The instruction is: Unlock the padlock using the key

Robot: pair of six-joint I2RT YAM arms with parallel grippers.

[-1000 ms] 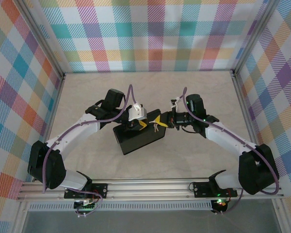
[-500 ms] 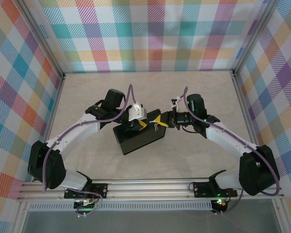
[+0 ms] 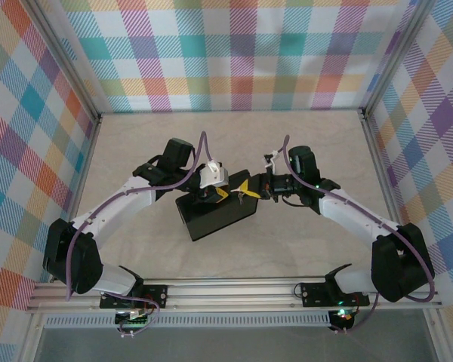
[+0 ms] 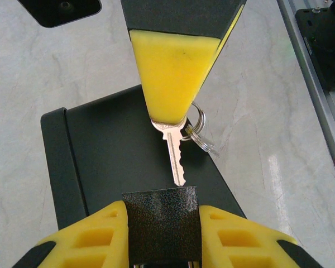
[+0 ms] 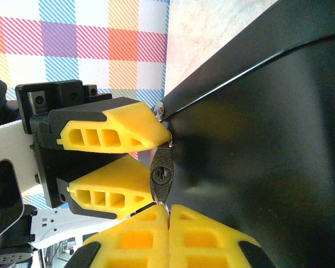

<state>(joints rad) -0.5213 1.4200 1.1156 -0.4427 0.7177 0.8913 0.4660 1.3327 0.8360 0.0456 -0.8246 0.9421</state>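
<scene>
Walls (image 3: 234, 53) pastel plaid; table (image 3: 302, 241) beige marbled; box (image 4: 100, 162) black; padlock (image 4: 162, 220) speckled black; key (image 4: 176, 159) silver.

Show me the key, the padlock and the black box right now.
key (image 4: 175, 159), left wrist view, on the toothed blade.
padlock (image 5: 161, 176), right wrist view, on the keyhole face.
black box (image 4: 111, 156), left wrist view, on its flat top.

The arms (image 3: 113, 207) are white-shelled with black joints (image 3: 175, 153); purple cables (image 3: 204, 148) loop along them. The left claw (image 3: 221, 194) and right claw (image 3: 245, 189) have yellow, hollow-ribbed wedge fingers (image 5: 109, 131).
</scene>
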